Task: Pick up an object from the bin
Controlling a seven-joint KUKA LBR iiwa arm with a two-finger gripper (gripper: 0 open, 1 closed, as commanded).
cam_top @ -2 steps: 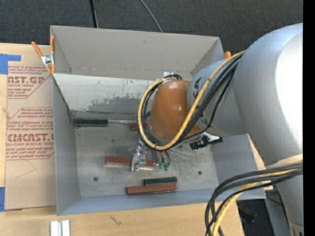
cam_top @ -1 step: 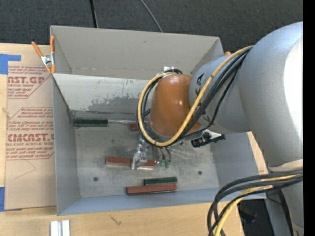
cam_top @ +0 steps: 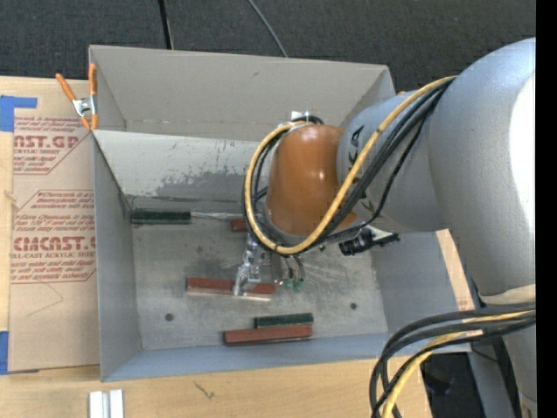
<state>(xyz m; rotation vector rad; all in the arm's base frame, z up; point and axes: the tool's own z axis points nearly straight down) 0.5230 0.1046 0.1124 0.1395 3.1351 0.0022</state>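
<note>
1. Red-brown bar [cam_top: 209, 284] lies flat in the middle of the floor of the bin [cam_top: 235, 85], long axis left to right. It is the thing nearest the tool, so I take it as the target.
2. End effector [cam_top: 252, 277] sits low over the bar's right end. Released or clenched: cannot tell. Orange cover [cam_top: 305, 177] and cables [cam_top: 258, 168] crowd that spot.
3. Judgement, step in hand: settling onto the bar for a grasp. Best to close across the narrow width, not along the length, and a little in from the end so the bar does not tip on the lift. Descend straight, since thin flat stock slips from a skewed pinch.
4. Neighbours are well apart. Green bar [cam_top: 283, 320] lies just beside a second red-brown bar [cam_top: 265, 336] at the near wall. Dark green bar [cam_top: 161, 218] and red-brown scrap [cam_top: 238, 225] lie at the far wall.
5. Hard to read: pale patch [cam_top: 258, 297] under the tool could be glare or a separate piece. Contact with the bar is not visible.
</note>
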